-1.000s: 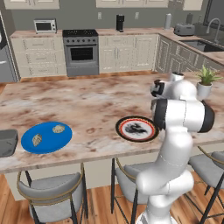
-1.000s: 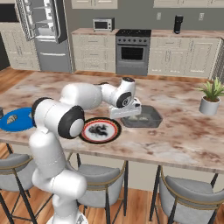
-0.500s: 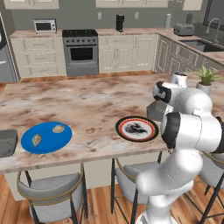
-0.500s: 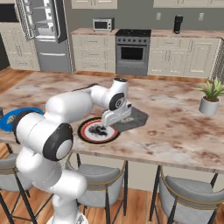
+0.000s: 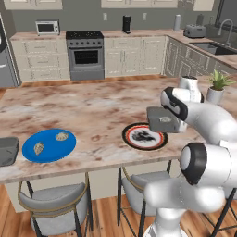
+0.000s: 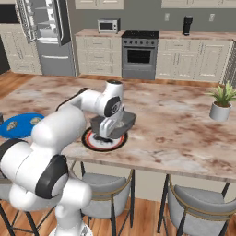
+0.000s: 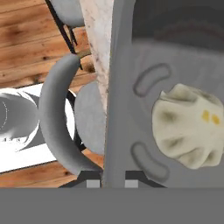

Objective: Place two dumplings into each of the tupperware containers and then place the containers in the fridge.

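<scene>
Marble-patterned bench [image 5: 88, 109] fills the middle of a kitchen, with a steel oven [image 5: 86, 55] and pale cabinets along the far wall and wood flooring below. The red-and-black rimmed plate [image 5: 144, 137] sits near the bench's front edge. Held just above and right of that plate is a tupperware container [image 5: 163, 120] with one dumpling [image 7: 191, 125] inside, its rim pinched between the claw [image 7: 111, 181] fingers, which are closed on the wall. Far left of the plate lies a blue plate [image 5: 48, 145] bearing two dumplings [image 5: 62, 136], and a second tupperware container [image 5: 8, 151] beyond it. The fridge [image 6: 47, 37] stands open at the room's far left; a potted plant [image 6: 222, 101] sits far right of the plate.
</scene>
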